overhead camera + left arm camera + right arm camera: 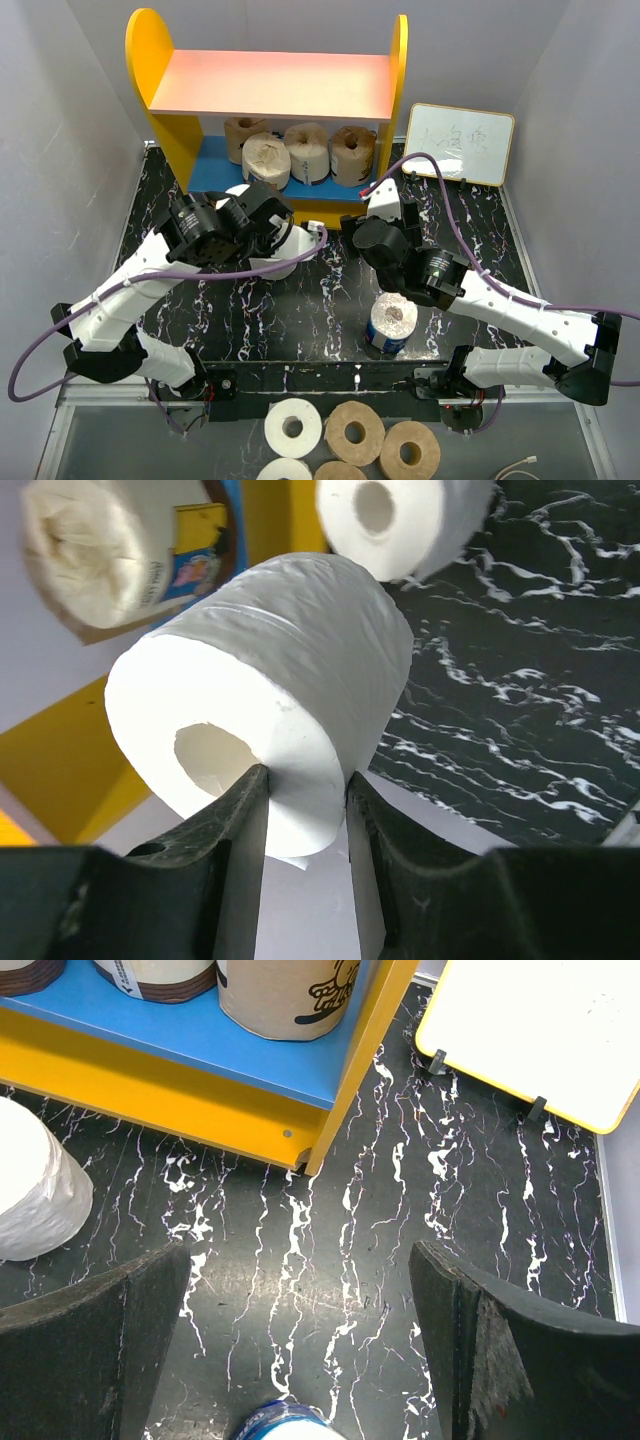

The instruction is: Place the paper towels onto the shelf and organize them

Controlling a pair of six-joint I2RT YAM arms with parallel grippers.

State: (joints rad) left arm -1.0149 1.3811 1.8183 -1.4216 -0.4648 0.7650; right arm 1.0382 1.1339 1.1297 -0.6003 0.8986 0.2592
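Note:
My left gripper (305, 780) is shut on a white paper towel roll (270, 670), pinching its wall with one finger at the hollow core, in front of the shelf's left end (190, 150). In the top view this gripper (268, 215) hides most of the roll. A second white roll (400, 520) lies just beyond it. The shelf (270, 85) has several tan rolls (305, 150) on its blue lower board. My right gripper (300, 1260) is open and empty over the table near the shelf's right front corner (310, 1155). A blue-wrapped roll (392, 322) stands upright in front of it, toward the arm bases.
A small whiteboard (460, 142) leans at the back right, beside the shelf. Several loose white and tan rolls (354, 432) lie on the ledge in front of the arm bases. Another white roll (30, 1190) sits on the table left of my right gripper. Grey walls close both sides.

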